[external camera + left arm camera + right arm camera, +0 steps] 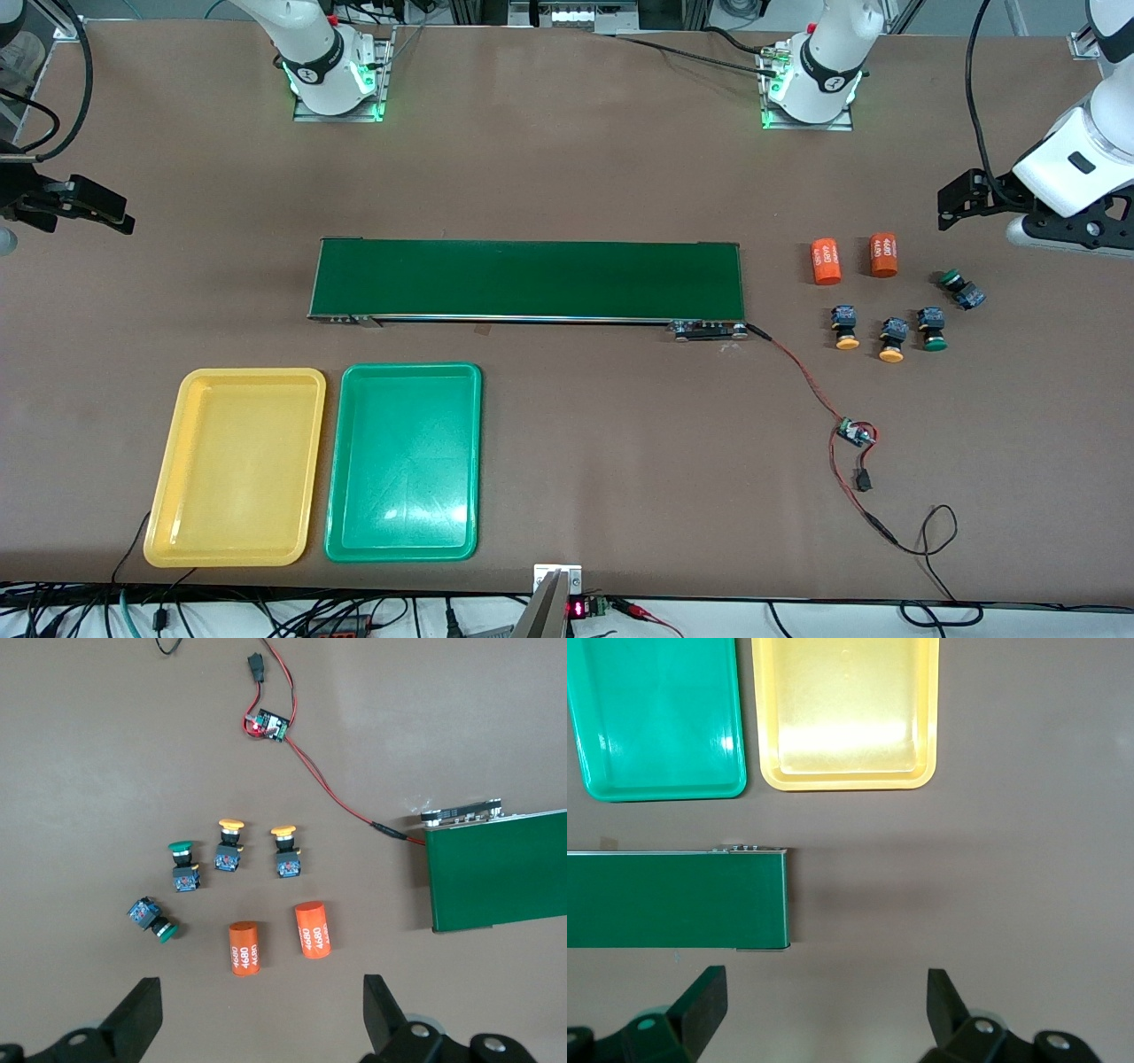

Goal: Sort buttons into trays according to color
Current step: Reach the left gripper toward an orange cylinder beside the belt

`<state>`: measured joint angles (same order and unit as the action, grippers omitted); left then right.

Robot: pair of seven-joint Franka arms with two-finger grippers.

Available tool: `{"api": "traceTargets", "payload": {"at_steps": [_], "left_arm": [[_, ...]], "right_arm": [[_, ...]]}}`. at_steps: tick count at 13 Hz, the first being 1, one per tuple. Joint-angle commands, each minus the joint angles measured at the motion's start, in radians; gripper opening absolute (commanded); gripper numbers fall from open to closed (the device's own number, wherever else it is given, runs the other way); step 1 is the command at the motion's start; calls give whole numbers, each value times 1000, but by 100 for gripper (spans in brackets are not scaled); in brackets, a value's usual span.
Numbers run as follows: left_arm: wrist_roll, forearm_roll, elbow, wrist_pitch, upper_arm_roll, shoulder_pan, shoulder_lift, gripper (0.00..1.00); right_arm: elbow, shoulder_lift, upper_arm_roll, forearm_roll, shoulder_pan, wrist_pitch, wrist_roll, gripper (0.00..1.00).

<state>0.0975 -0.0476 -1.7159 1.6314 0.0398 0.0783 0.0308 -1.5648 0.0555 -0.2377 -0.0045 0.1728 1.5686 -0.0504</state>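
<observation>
yellow tray [168,496], green tray [341,461], both empty

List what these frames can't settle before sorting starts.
- Left gripper: front view cuts the arm at the edge; left wrist view shows only the fingers, spread.
- Right gripper: likewise; fingers spread.
- Button markings: too small.
- Controller board lettering: too small.
</observation>
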Motion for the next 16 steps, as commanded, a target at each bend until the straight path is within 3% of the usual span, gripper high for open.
{"api": "traceTargets", "payload": {"at_steps": [1,16], "left_arm": [[13,25,42,-31,6,6,-19,100],[16,25,44,-58,9,-6,-54,100]], "right_arm": [[-12,-23,1,-8,1,-12,7,100],[-8,-23,-11,-15,-30,-5,-6,100]]}}
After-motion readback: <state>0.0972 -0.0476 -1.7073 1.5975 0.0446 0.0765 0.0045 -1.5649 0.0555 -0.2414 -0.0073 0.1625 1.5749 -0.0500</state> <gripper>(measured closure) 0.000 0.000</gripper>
